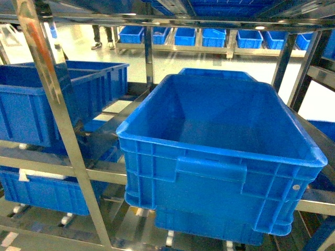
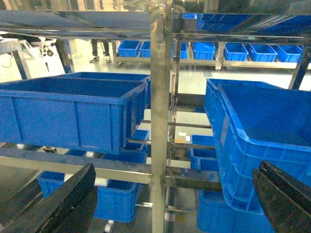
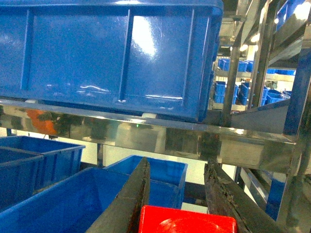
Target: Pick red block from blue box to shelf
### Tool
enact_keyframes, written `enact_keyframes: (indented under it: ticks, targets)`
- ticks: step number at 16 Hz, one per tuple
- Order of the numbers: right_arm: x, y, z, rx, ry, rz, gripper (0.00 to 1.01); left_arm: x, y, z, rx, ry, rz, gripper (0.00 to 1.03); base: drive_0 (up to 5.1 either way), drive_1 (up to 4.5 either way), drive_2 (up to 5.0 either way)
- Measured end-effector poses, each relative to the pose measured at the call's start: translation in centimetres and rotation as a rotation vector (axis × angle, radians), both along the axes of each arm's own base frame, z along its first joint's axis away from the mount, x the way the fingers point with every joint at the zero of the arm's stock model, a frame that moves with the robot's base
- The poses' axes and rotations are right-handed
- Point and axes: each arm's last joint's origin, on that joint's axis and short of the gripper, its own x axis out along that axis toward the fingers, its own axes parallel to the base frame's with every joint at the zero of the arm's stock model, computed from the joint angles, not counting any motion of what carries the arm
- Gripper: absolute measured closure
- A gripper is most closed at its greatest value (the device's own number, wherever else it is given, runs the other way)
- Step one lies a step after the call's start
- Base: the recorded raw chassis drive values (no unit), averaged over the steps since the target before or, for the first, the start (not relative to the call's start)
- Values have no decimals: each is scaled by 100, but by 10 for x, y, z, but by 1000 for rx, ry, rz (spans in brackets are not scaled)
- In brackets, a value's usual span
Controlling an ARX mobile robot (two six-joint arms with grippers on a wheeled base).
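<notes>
While the big steel shelf [image 1: 68, 136] stands right in front with bright blue crates [image 1: 220, 151] on its rails, the pick looks done. The right gripper [image 3: 187, 204] holds the red block [image 3: 187, 224] between its fingers, just below a shelf rail. The left gripper [image 2: 175, 199] is wide and holds nothing. Putting the block on the shelf is left.

Red block [image 3: 187, 224] flat-topped, glossy, between two dark fingers [image 3: 129, 201], below a steel shelf [image 3: 194, 138] rail.
</notes>
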Motion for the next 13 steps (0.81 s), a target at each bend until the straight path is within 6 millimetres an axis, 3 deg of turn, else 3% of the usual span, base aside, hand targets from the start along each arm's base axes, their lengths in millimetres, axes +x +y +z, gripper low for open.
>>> enact_keyframes:
  ticks: [13]
  targets:
    - [0,0,0,0,0,0,73,0,0,0,0,0,0,5,0,0,0]
